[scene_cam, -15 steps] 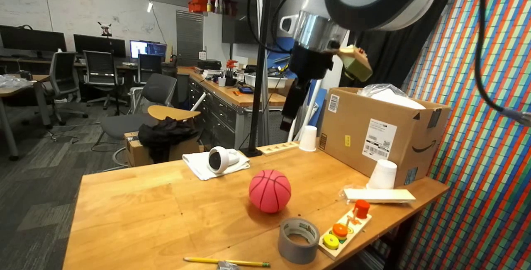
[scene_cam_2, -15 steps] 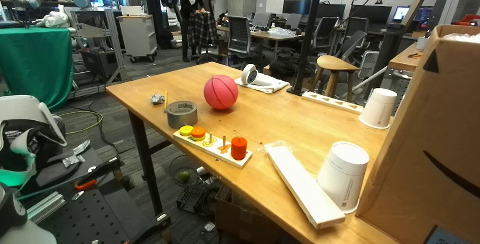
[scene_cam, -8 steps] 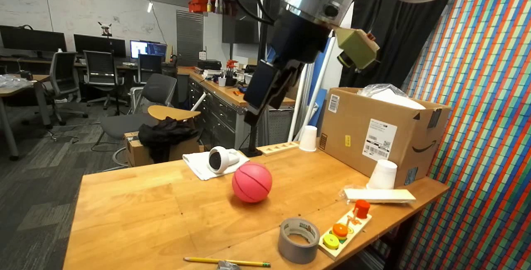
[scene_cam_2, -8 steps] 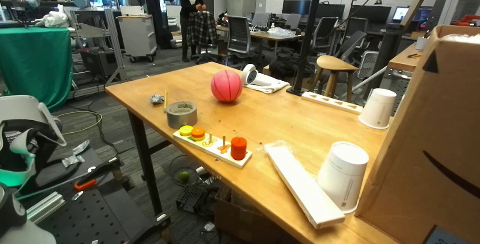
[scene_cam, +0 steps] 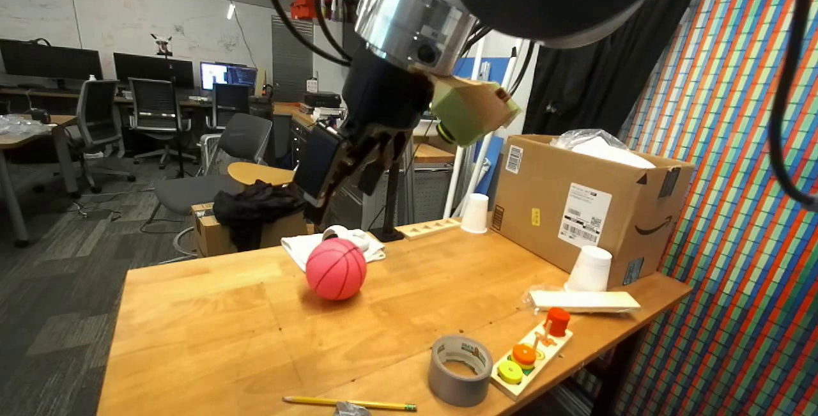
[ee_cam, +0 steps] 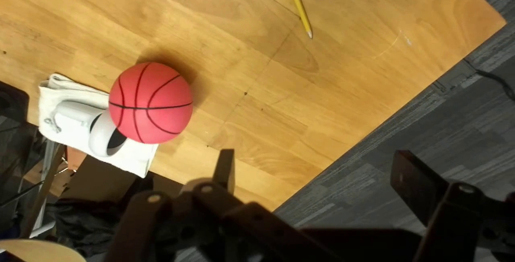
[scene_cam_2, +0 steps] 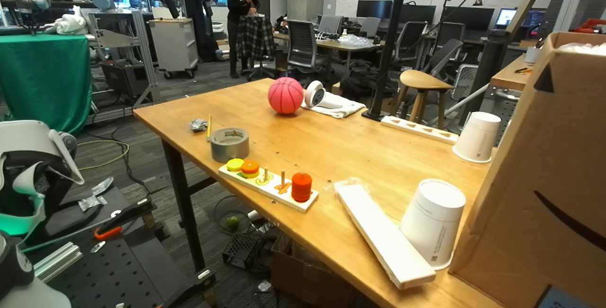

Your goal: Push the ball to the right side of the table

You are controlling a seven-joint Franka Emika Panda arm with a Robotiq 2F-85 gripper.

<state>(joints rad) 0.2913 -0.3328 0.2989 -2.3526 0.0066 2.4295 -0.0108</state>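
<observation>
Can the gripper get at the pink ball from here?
Probably yes, though it must come down and across: the gripper hangs open, higher than the ball, and the wrist view shows nothing between them. The white device sits on the ball's other side.

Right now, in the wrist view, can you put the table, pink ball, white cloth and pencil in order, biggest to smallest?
1. Table, by far largest.
2. Pink ball and white cloth: too close to rank, since the ball hides part of the cloth.
3. Pencil, smallest, though cut off at the top edge.
</observation>
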